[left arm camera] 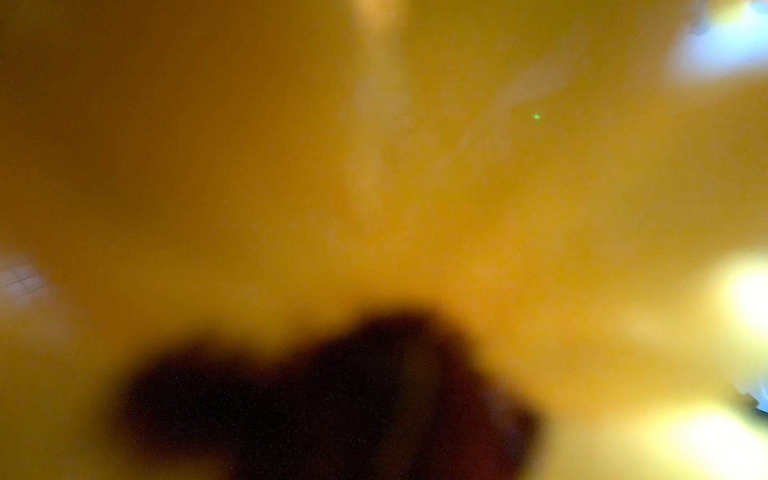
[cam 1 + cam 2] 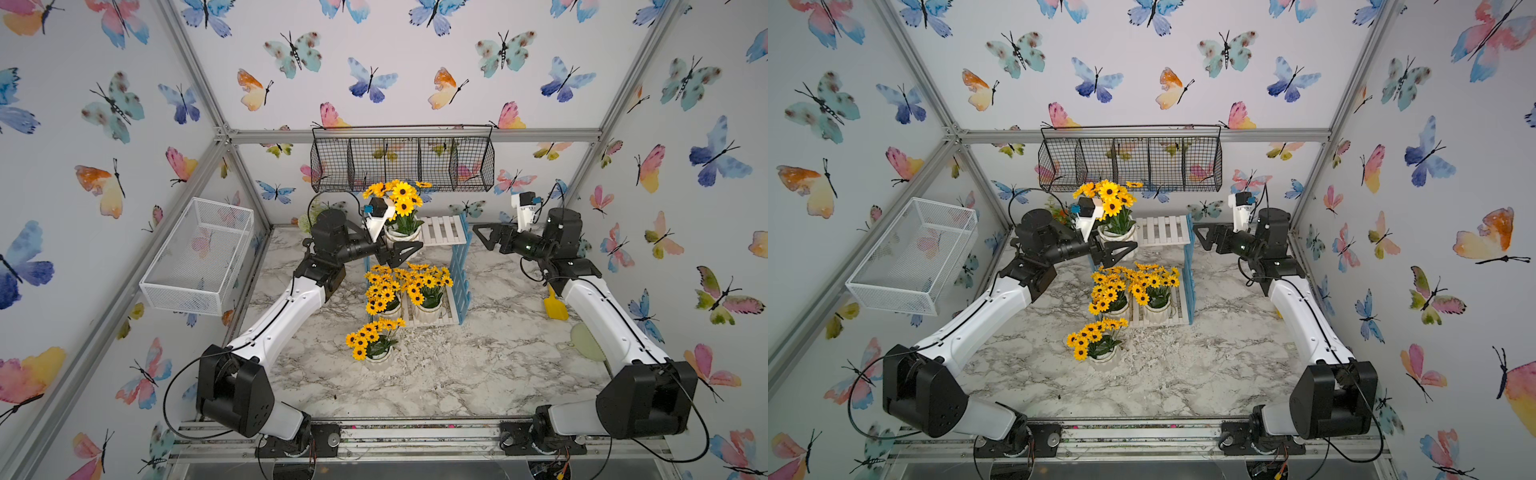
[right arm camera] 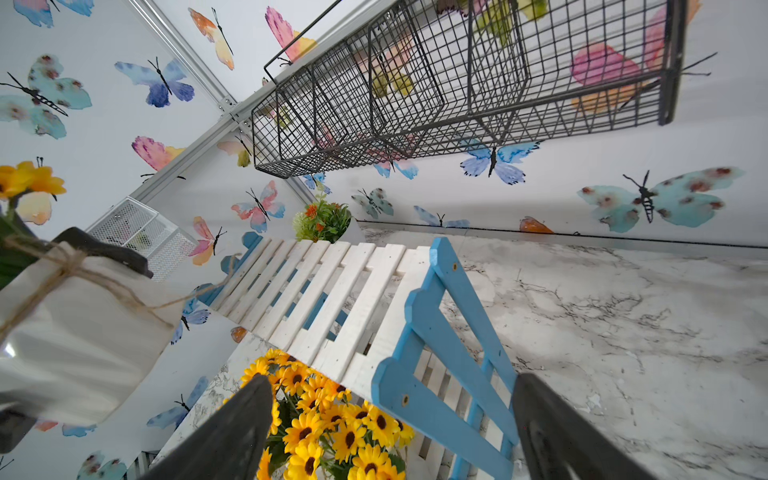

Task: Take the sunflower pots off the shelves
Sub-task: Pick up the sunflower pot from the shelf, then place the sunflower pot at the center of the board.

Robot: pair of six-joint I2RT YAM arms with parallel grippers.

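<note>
In the air, clear of the blue-framed, white-slatted rack (image 2: 444,230), the left hand (image 2: 405,245), jaws wide around a white ribbed sunflower pot (image 2: 399,236) in its grip, should carry it away and set it down.

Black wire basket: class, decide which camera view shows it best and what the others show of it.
Both top views: the black wire basket appears whole, dividers included. The right wrist view shows it close from below, its top cropped. The left wrist view is only yellow blur.
</note>
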